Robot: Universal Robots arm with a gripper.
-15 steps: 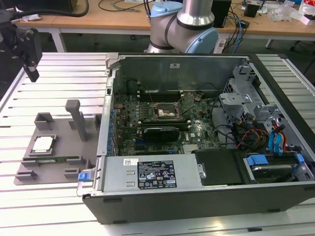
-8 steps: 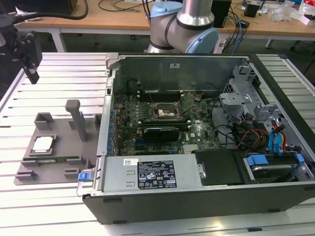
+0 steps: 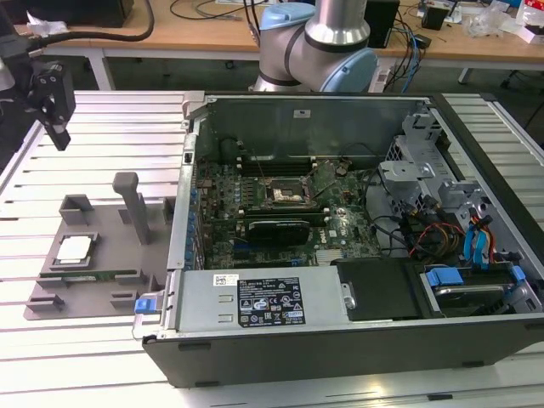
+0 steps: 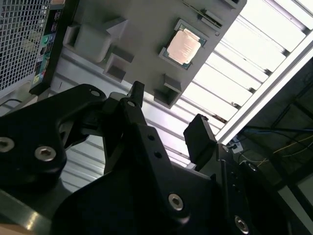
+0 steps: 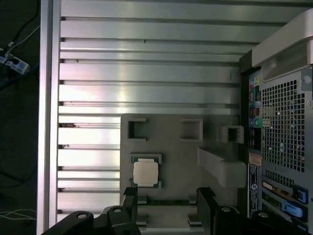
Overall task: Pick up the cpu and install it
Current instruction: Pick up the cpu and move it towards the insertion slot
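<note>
The tool runs off the first wrist view's edge

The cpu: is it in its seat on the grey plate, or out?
In. The cpu lies flat in its recess on the plate; the gripper holds nothing.

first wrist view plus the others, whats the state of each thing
cpu, lying flat in its pocket on the fixture plate, not gripped
gripper, fingers open, empty, apart from the cpu
computer case, side open, board exposed
</note>
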